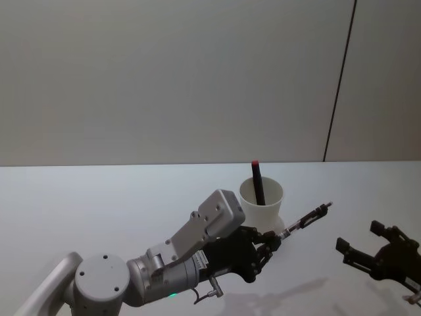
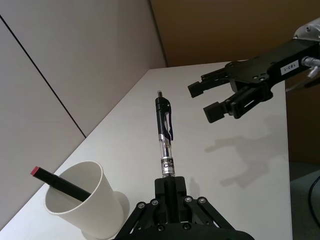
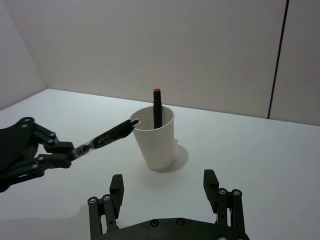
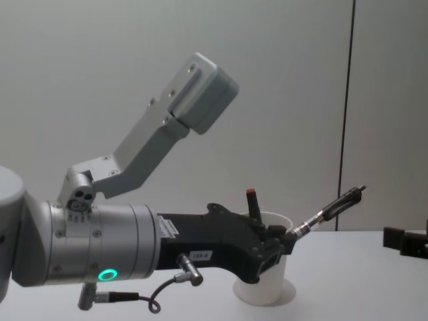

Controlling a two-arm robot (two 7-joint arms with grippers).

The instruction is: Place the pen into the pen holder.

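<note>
A: Head view?
B: Left gripper point(image 1: 271, 242), jaws clamped on the pen point(image 1: 304, 219), aloft just beside the pen holder point(image 1: 262, 199) rim; right gripper point(image 1: 359, 236) idle, jaws apart.
A: Wrist and chest?
B: Pen point(image 4: 331, 208) slants, not upright.
A: Risk?
B: Lowered so, it could strike the red-tipped marker point(image 4: 253, 202) or tip the pen holder.

One white paper-cup pen holder point(image 3: 156, 147) stands on one pale table point(image 1: 99, 210). There are two writing instruments in all: one clear-barrelled pen point(image 2: 165, 132) and one red-tipped black pen point(image 3: 157, 107). Two black grippers are at the table, the left gripper point(image 1: 271, 240) and the right gripper point(image 1: 360, 237), one to each of the robot's two arms, and one dark seam point(image 1: 339, 79) runs down the wall behind.
</note>
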